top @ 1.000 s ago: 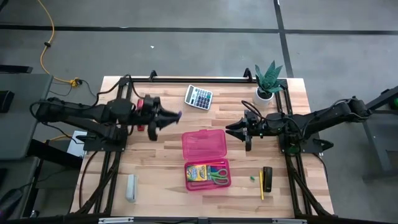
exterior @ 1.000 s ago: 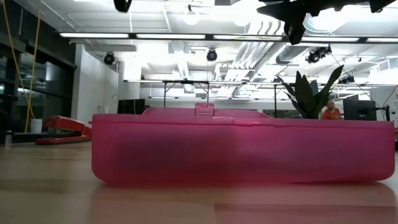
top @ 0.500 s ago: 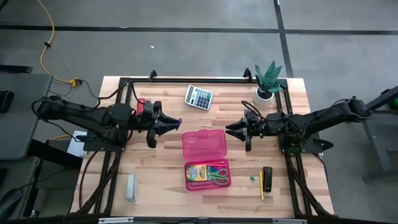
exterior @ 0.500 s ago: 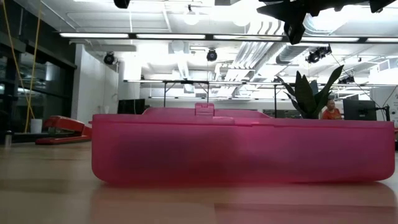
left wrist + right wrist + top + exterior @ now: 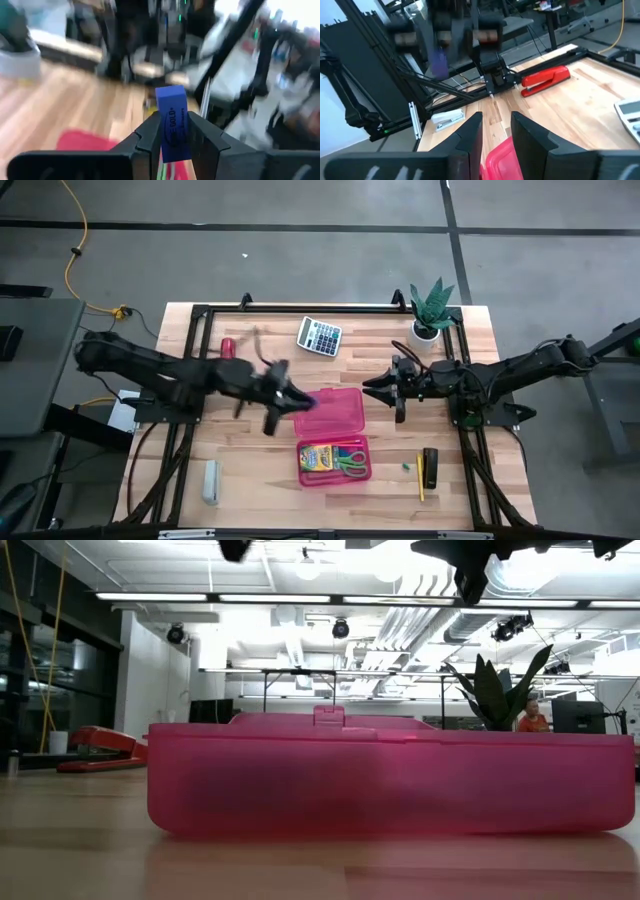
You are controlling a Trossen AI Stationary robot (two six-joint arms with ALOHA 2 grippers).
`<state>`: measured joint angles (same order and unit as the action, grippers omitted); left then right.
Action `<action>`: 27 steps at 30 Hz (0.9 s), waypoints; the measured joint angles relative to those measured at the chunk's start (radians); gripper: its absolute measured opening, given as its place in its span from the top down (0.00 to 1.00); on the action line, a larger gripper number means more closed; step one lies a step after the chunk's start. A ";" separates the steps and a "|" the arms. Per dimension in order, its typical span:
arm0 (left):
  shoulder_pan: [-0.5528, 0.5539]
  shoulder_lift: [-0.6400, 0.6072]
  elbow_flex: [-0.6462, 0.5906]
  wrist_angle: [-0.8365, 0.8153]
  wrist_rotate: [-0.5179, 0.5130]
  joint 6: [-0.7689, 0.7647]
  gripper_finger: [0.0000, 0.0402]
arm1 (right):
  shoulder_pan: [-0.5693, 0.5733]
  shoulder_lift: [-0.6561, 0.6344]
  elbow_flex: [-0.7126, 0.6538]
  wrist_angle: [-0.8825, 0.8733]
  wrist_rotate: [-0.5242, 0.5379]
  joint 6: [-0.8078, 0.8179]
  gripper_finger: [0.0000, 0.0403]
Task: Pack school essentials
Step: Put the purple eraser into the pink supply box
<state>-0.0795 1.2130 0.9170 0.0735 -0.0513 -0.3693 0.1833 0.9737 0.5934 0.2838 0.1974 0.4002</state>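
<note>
Blurrily, the left pincer [image 5: 175,131] clamps a blue eraser [image 5: 172,122] above the pink case [image 5: 328,412].

Two dark, near-black jointed arms run in from the left and right edges of the high view, slim tube-like links joined by chunkier blocks, with thin black cables looping along them. Up close, the left gripper [image 5: 172,132] and right gripper [image 5: 496,131] both show flat, matte-black, angular fingers.
</note>
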 joint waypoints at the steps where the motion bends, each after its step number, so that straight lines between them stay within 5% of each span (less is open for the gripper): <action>1: -0.003 0.041 0.021 -0.029 0.012 0.015 0.82 | 0.000 0.000 0.000 0.006 0.000 -0.009 0.77; 15: -0.027 0.585 0.239 -0.050 0.075 0.174 0.82 | 0.000 0.000 0.001 0.036 0.057 -0.069 0.77; 27: -0.027 0.795 0.353 -0.002 0.104 0.181 0.82 | 0.000 0.000 0.002 0.067 0.058 -0.066 0.77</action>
<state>-0.1070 2.0079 1.2696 0.0712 0.0522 -0.1881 0.1829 0.9737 0.5953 0.3503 0.2550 0.3340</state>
